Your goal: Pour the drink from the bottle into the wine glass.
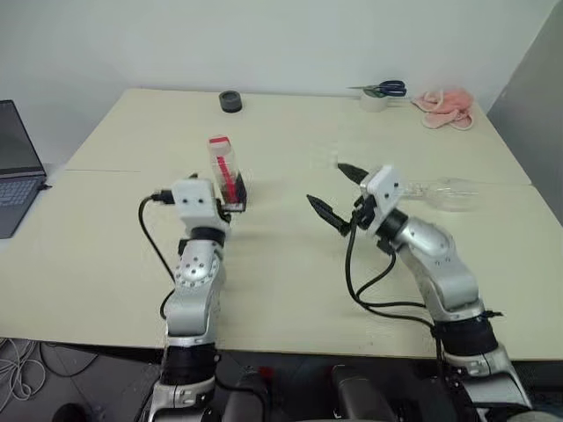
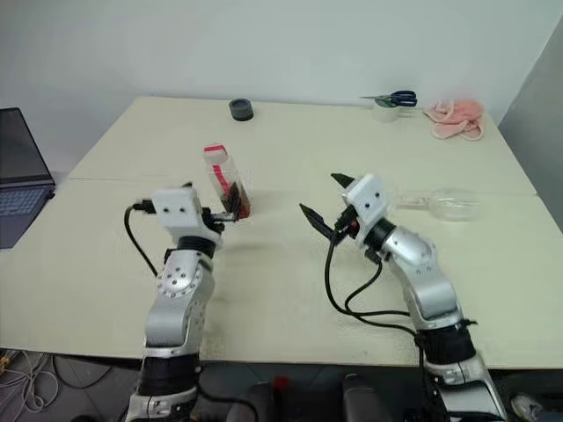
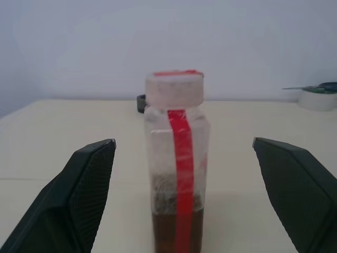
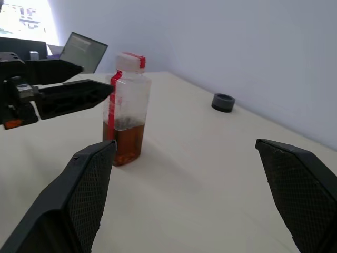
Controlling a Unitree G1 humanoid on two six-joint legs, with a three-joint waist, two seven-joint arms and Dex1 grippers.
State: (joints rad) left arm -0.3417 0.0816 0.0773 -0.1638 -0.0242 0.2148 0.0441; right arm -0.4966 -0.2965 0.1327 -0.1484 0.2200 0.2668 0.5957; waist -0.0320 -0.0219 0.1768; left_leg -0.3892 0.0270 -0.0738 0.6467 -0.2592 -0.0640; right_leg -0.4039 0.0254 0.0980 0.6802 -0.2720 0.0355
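A small clear bottle [image 1: 223,165] with a red label strip and a white, red-topped cap stands upright on the table. Reddish-brown drink [image 3: 176,232] fills its lowest part. My left gripper [image 3: 181,141] is open, with the bottle just ahead of its two fingers and neither touching it. My right gripper [image 1: 337,193] is open and empty to the right of the bottle, pointing toward it. The clear wine glass [image 1: 449,193] appears to lie on its side on the table beyond my right wrist, partly hidden by it.
An open laptop [image 1: 18,167] sits at the left edge. Along the far edge are a black tape roll [image 1: 230,101], scissors [image 1: 387,88] on a white roll [image 1: 374,102], and a pink cloth [image 1: 449,107]. A seam [image 1: 123,170] runs across the tabletop.
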